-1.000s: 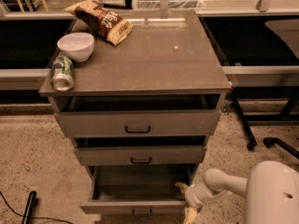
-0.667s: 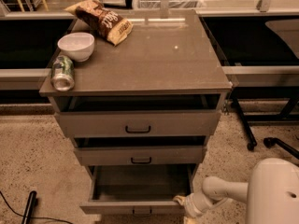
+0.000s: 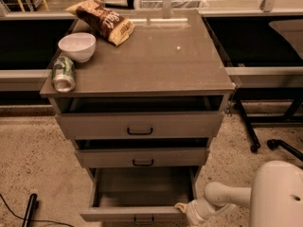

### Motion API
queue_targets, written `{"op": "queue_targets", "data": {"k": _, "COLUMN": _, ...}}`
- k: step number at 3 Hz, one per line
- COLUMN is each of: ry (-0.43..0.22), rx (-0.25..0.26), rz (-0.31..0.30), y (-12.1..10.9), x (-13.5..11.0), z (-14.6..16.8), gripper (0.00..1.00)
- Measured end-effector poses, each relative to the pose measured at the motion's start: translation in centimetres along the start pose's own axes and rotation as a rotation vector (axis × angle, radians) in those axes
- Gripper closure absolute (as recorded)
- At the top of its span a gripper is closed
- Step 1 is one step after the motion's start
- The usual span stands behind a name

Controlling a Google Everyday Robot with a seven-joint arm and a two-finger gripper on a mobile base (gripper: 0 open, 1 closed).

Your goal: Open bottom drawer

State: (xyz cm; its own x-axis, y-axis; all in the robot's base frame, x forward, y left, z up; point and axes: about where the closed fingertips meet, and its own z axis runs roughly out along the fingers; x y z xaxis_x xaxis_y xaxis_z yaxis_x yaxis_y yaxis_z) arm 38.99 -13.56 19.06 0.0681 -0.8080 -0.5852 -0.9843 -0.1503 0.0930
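Speckled floor (image 3: 28,164) flanks the pulled-out bottom drawer (image 3: 132,215); gripper (image 3: 184,211) at its right front corner, grip unclear.

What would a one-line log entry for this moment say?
goal: open grey-brown flat-fronted bottom drawer | state: pulled well out | white end effector: at its front corner, right side of view

The bottom drawer (image 3: 124,215) is standing well out of the cabinet (image 3: 165,65). The gripper (image 3: 182,209) is sitting at the drawer front's right end. A bowl (image 3: 77,46), a can (image 3: 63,73) and a snack bag (image 3: 104,20) are lying on top.
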Motion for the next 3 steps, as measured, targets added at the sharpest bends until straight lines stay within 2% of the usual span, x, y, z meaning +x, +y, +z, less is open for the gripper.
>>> {"op": "queue_targets", "data": {"k": 1, "ry": 0.0, "rx": 0.0, "rz": 0.0, "y": 0.0, "x": 0.0, "z": 0.0, "gripper": 0.0}}
{"op": "queue_targets", "data": {"k": 2, "ry": 0.0, "rx": 0.0, "rz": 0.0, "y": 0.0, "x": 0.0, "z": 0.0, "gripper": 0.16}}
{"op": "queue_targets", "data": {"k": 3, "ry": 0.0, "rx": 0.0, "rz": 0.0, "y": 0.01, "x": 0.0, "z": 0.01, "gripper": 0.39}}
